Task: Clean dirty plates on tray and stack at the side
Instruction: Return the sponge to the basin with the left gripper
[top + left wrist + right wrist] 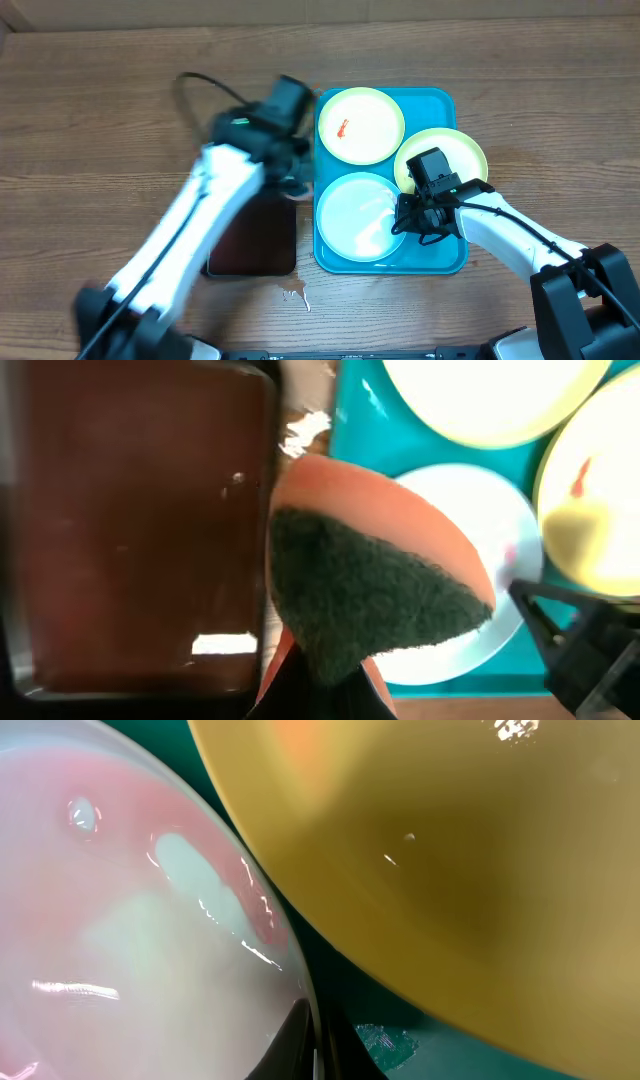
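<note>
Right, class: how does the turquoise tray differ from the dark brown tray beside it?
Colour: the turquoise tray is bright blue-green, while the dark brown tray is almost black.
Size: the turquoise tray looks larger than the dark brown tray.
Load: the turquoise tray carries three plates. The dark brown tray's visible surface is bare.
Both are rectangular with rounded corners and lie flat on the wooden table.

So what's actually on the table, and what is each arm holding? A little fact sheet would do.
tray: turquoise tray, carrying all three plates
plates: smeared yellow-green plate with a red mark; second yellow-green plate; pale blue plate
left gripper: shut on an orange sponge with a green scouring face, by the tray's left edge
right gripper: shut, apparently pinching the pale blue plate's right rim
beside the tray: dark brown tray
stacked at the side: nothing yet
</note>
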